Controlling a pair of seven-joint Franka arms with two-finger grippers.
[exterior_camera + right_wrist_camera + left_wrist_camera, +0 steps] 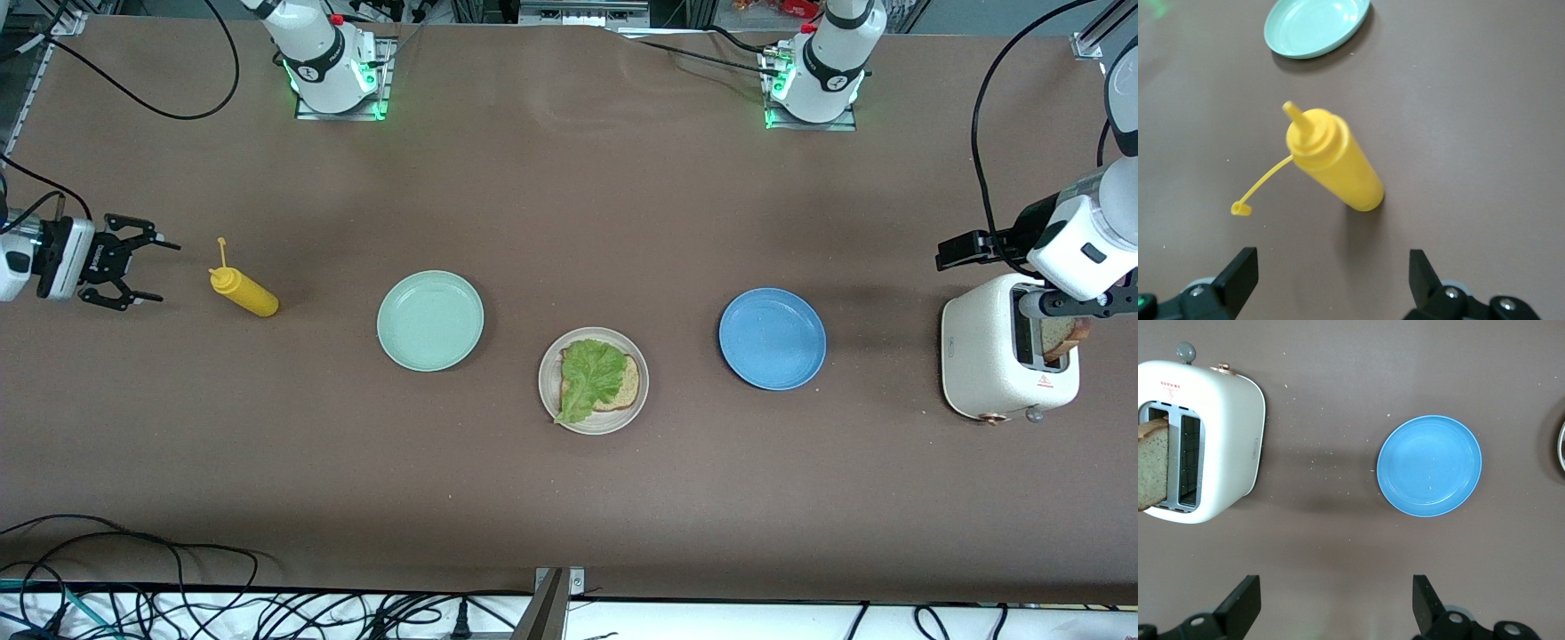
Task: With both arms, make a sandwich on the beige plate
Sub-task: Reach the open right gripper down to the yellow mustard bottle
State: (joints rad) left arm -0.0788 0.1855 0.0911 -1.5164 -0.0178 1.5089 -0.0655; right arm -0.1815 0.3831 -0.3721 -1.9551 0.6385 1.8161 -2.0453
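The beige plate (622, 418) sits mid-table with one brown bread slice (628, 388) on it and a green lettuce leaf (590, 373) on the slice. A second bread slice (1062, 336) stands in a slot of the white toaster (987, 364) at the left arm's end; the left wrist view also shows this slice (1153, 463). My left gripper (1080, 307) hangs over the toaster, open and empty (1337, 607). My right gripper (160, 271) is open and empty (1331, 280) at the right arm's end, beside the mustard bottle.
A yellow mustard bottle (244, 292) stands upright with its cap off (1335, 160). A mint green plate (430, 320) and a blue plate (772, 338) flank the beige plate; both are bare. Cables run along the table's near edge.
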